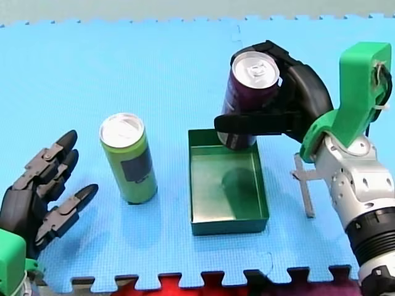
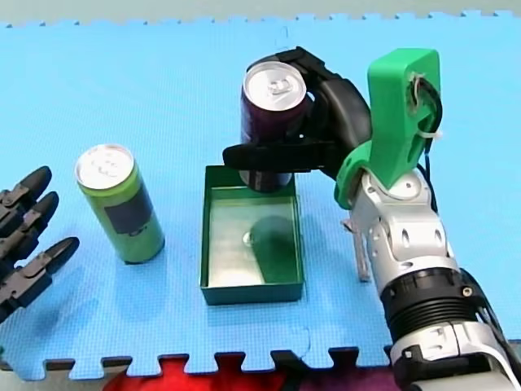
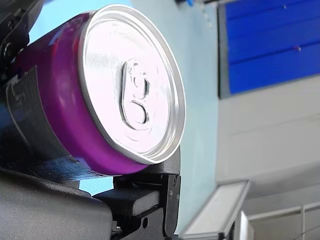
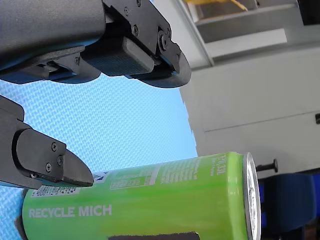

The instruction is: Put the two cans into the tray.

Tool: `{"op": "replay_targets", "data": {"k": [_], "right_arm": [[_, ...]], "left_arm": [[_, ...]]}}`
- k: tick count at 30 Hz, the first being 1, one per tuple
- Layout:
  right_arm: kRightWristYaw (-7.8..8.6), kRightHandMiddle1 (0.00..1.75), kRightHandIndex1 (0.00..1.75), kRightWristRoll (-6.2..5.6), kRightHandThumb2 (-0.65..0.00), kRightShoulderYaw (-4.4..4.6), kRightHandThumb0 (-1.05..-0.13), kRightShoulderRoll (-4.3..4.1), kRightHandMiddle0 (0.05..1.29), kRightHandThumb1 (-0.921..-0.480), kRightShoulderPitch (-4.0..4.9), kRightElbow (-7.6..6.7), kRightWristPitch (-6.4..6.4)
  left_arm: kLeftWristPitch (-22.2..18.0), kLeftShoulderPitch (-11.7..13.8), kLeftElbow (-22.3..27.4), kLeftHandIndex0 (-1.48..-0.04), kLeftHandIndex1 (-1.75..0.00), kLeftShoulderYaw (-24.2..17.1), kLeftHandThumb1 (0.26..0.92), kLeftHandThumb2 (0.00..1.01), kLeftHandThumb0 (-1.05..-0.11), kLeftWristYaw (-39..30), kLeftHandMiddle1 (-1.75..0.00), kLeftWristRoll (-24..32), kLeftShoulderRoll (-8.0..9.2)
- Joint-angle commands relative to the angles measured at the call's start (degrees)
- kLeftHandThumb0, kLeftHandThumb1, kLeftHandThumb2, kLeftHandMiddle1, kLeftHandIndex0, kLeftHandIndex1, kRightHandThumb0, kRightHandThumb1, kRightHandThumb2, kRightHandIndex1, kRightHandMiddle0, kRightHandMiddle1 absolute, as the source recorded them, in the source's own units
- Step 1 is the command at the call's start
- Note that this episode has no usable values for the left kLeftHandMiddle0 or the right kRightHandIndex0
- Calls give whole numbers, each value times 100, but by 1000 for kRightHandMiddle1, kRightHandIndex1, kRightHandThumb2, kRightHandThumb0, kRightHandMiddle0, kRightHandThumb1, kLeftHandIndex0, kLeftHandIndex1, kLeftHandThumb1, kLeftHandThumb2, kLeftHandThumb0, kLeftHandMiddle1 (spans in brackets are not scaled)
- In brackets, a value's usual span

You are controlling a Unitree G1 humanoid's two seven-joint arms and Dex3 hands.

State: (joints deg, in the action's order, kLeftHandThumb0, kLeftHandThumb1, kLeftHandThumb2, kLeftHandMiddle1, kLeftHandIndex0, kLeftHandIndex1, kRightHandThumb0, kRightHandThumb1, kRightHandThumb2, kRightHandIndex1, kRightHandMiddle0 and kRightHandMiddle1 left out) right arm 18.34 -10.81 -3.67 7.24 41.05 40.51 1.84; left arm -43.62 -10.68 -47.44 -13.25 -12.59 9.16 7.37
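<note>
Grip: the black fingers [image 1: 247,121] of the right hand [image 1: 301,92] are curled around the purple can [image 1: 242,92]. One finger crosses its near side and the others wrap its far side.
Held can: it is top up and tilted slightly, with its silver lid and pull tab facing the head cameras. In the first wrist view the lid sits close to the camera, with a black finger pad under its rim.
Can's place: it is over the far end of the tray [image 1: 229,226], and its lower end overlaps the far rim. I cannot tell whether it touches the rim. A dark shadow lies on the tray floor.
Right arm: a green wrist housing [image 1: 361,86] and a silver forearm [image 1: 364,185] come in from the right side.
Tray: it is green, rectangular and shallow, lying flat near the middle of the blue foam mat [image 1: 123,61].
Second can: the green can [image 1: 131,161] stands upright on the mat, just left of the tray and apart from it.
Left hand: the left hand [image 1: 43,191] holds nothing and its fingers are not curled. It is at the mat's near left corner, near the green can but not touching it.
Second wrist view: black fingertips [image 4: 50,165] appear beside the green can's printed side. Contact cannot be judged.
Beside the tray: a small grey metal bracket [image 1: 303,188] lies on the mat to the tray's right.
</note>
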Motion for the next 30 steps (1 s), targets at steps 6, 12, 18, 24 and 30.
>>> {"op": "replay_targets", "data": {"k": [6,12,18,24,30], "right_arm": [[-5,1746,1746,-44,-6,20,-162,80,506,-794,-3,-57,68],[-11,1746,1746,-35,-7,29,-162,115,507,-796,-34,-43,75],[16,1746,1746,-16,-7,38,-161,101,509,-798,-27,29,57],[40,1746,1746,11,-8,42,-159,88,512,-800,-10,172,-9],[-153,1746,1746,238,-8,143,-161,61,506,-802,-7,328,-48]], "left_arm": [[2,27,52,-501,-1,19,921,10,-1048,67,0,-40,21],[-26,27,15,-500,-1,28,921,15,-1048,105,0,-59,5],[-106,25,-74,-500,0,2,921,22,-1048,71,-1,-34,11],[-224,27,-160,-499,0,-33,921,28,-1048,-36,-1,49,28],[-276,16,-185,-496,0,-70,921,32,-1048,-83,-1,92,24]]}}
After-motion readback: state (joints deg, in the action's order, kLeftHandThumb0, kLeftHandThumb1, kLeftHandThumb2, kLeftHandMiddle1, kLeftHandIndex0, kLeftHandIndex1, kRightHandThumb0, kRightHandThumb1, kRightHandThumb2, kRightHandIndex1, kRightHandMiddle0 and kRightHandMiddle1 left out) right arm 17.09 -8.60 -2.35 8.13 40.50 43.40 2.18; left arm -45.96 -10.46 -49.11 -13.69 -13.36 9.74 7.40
